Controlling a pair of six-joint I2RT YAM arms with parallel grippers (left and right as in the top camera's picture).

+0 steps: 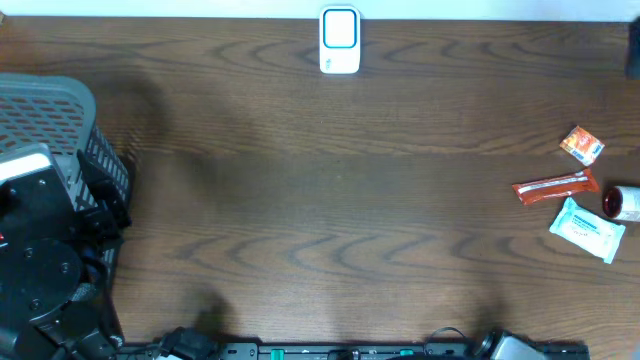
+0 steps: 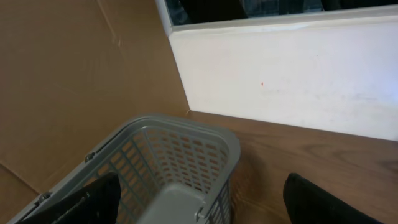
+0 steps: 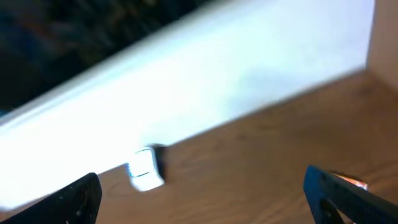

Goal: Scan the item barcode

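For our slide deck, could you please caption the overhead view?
White scanner at the far edge of the table, grey basket at left, four small items at right.

Table [image 1: 330, 200] is dark wood grain, smooth, low sheen. Basket [image 2: 180, 149] right under the left gripper [image 2: 202, 194] is matt grey plastic mesh, plain matt cardboard [image 2: 62, 74] behind it. Scanner [image 3: 144, 169] ahead of the right gripper [image 3: 202, 193] looks like glossy white plastic. Red sachet [image 1: 555, 187] is shiny film.

Left arm [image 1: 40, 270] beside the basket [image 1: 50, 85]: black rounded housings, pale grey block nearest the basket, tiny red mark. Fingers [image 2: 323, 205] matte black, tapered.
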